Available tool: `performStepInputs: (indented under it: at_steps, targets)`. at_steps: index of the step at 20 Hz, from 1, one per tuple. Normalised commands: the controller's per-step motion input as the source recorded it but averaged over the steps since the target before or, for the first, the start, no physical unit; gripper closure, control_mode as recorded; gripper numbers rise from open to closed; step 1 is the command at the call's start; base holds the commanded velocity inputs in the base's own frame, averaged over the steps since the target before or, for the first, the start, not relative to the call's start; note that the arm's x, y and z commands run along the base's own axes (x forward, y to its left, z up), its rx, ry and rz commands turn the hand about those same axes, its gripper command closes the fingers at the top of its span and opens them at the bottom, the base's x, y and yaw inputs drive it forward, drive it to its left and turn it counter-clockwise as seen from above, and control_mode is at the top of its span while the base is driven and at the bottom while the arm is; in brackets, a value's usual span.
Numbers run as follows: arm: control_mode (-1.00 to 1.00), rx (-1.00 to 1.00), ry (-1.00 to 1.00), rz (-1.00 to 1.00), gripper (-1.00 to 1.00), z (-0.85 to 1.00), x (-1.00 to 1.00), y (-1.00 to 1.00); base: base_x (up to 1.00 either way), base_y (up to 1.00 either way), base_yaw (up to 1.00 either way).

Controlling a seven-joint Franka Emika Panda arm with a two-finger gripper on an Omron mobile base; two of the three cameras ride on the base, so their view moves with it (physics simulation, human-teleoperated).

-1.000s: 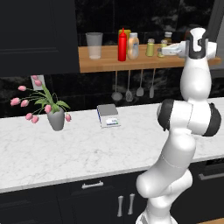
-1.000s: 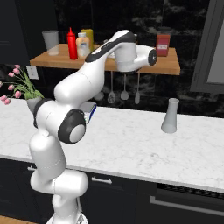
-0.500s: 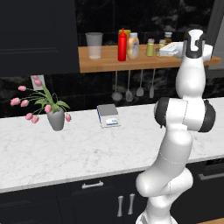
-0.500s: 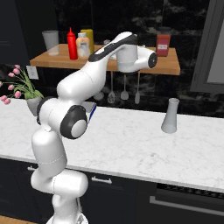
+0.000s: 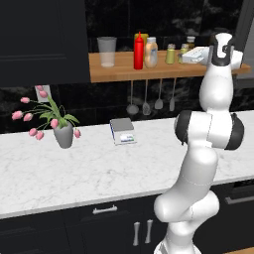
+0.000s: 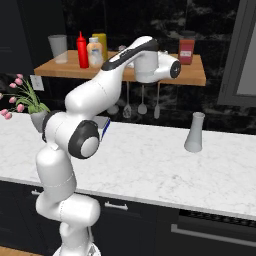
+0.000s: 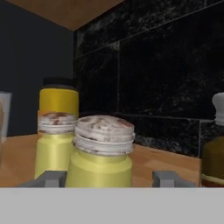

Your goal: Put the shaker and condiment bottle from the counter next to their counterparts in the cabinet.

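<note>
On cabinet (image 5: 124,74), end effector (image 7: 106,178) newly open

shaker (image 7: 103,151) between fingers (image 7: 49,179), on cabinet (image 5: 119,73)

Cabinet (image 5: 119,73) — matt wood; counter (image 5: 99,168) — glossy marble.

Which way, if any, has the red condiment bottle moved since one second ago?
No. The condiment bottle stays at the same place on the cabinet, right of the glass.
</note>
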Motion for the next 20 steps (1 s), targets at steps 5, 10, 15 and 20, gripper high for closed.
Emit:
performStepInputs:
  at_steps: [5,10,15,20]
  targets:
    - [-1.00,0.04,0.01,-0.01,-1.00,0.03,-0.06,-0.25,0.00,0.00,0.00]
    - [-1.00,0.03,0.00,-0.01,-1.00,0.10,-0.19,-0.21,0.00,0.00,0.00]
    - [-1.00,0.03,0.00,0.00,-1.00,0.39,-0.35,-0.04,0.00,0.00,0.00]
    - [-1.00,-0.01,-0.18,0.04,-1.00,0.47,-0.56,0.11,0.00,0.00,0.00]
